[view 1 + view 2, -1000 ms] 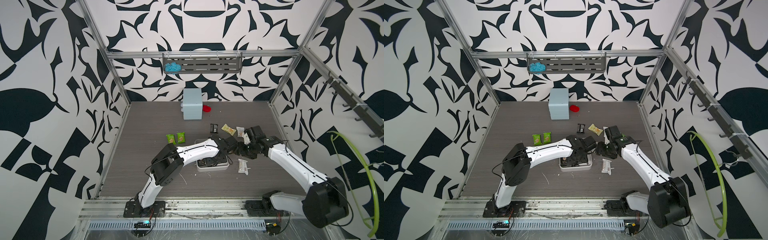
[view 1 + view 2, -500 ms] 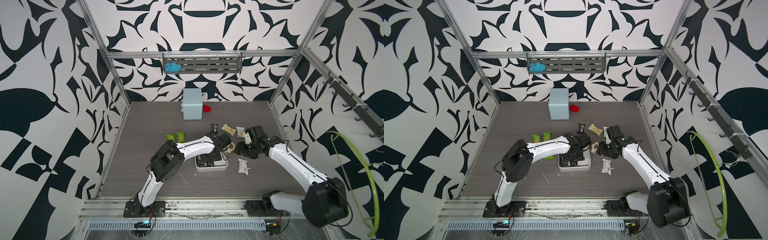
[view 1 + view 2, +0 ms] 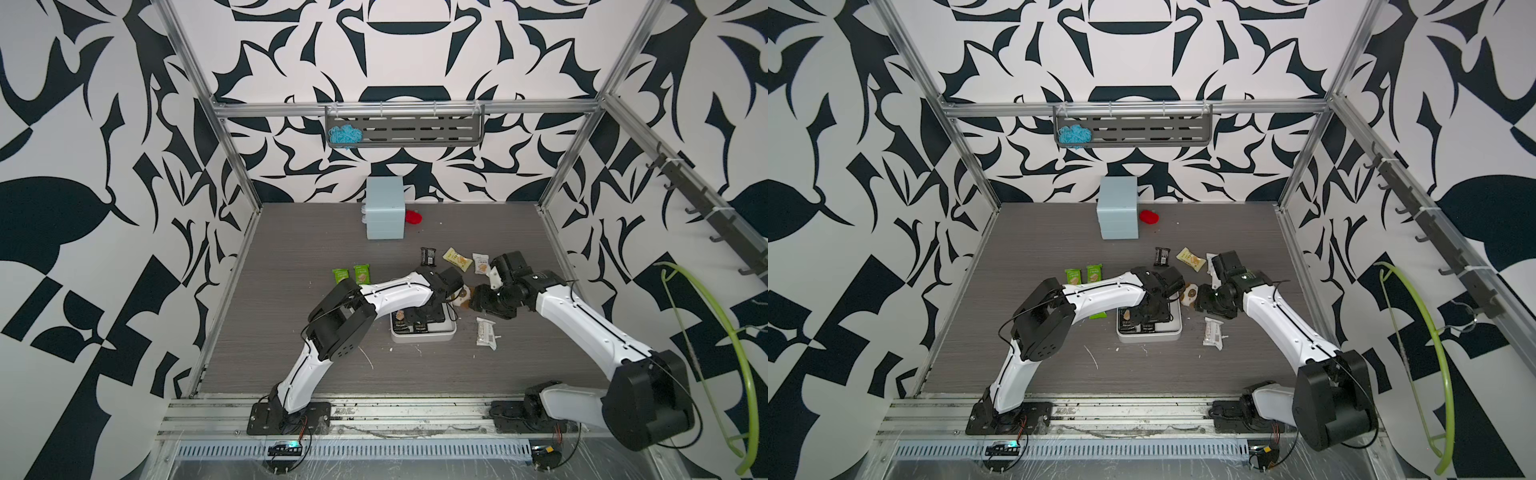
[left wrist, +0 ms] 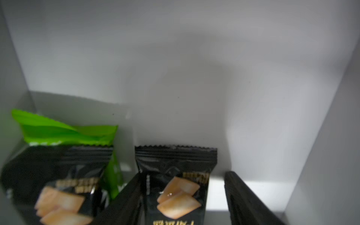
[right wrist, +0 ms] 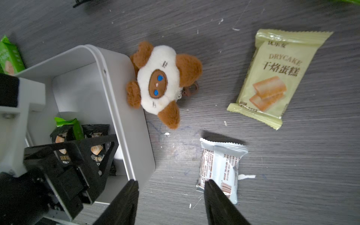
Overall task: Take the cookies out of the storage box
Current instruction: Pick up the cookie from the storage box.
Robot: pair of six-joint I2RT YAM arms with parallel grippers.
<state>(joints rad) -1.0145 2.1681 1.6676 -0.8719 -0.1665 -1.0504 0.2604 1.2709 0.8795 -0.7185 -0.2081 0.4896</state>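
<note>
Left pincer (image 4: 183,174), jaws apart, straddles a black cookie packet (image 4: 175,194) in the shallow white storage box (image 4: 175,78); right pincer (image 5: 171,182) gapes empty.

Left arm (image 3: 395,293): based at the near edge of the surface (image 3: 291,257), elbow raised, forearm reaching to mid-surface, wrist pitched down.
Left hand (image 4: 183,175): pointing down, fingers parted, not clamped.
Right arm (image 3: 582,316): based by the near right corner, stretched inward toward the middle.
Right hand (image 5: 171,181): facing down, fingers parted, empty.
</note>
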